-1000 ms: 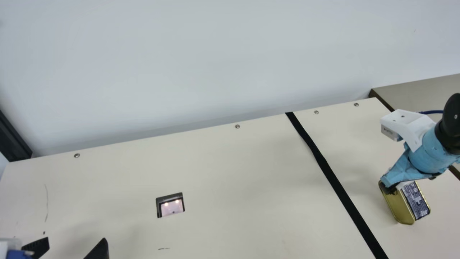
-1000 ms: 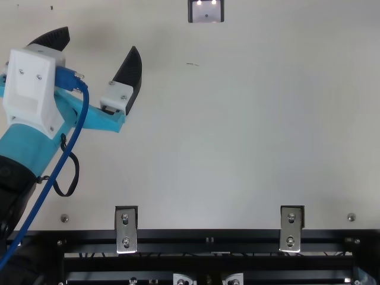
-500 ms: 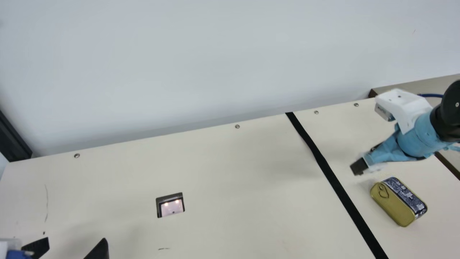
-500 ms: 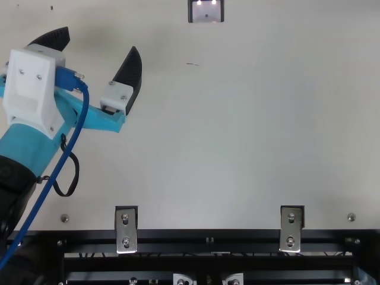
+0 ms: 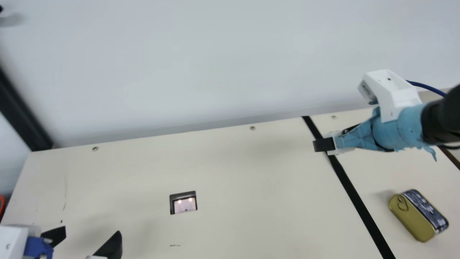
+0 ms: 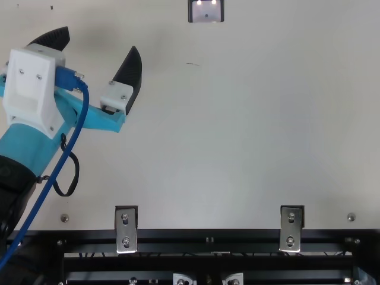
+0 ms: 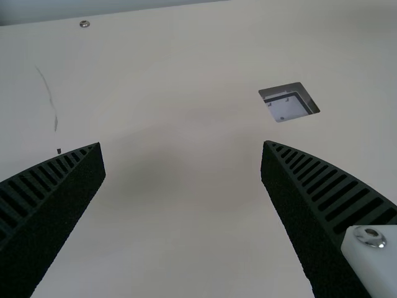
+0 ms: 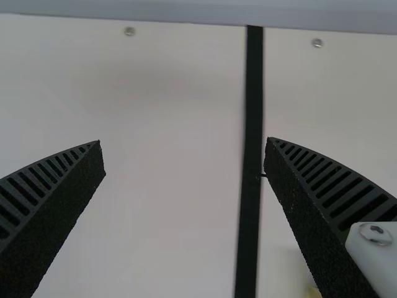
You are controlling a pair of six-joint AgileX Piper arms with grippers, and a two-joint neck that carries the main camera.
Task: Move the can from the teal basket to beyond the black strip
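- Plainly, the can [image 5: 413, 219] sits on the cream tabletop [image 5: 251, 180], between the black strip [image 5: 354, 194] and the tabletop's right edge, so it is on the right-hand side of the strip.
- Its gold face, with a pull ring, is turned toward the strip; its dark, light-marked side lies toward the right edge.
- The right gripper [image 5: 323, 144] is up above the tabletop, over the strip and toward the far edge, well apart from the can. The right wrist view shows its two ribbed fingers spread wide.
- The left gripper [image 6: 101, 43] is over the left part of the tabletop, its fingers also spread wide.
- A square recess [image 5: 183, 205] with a dark rim is set in the tabletop, between the left gripper and the strip.
- Two metal brackets [image 6: 126, 231] grip the near edge, and a pale wall [image 5: 179, 72] rises behind the far edge.
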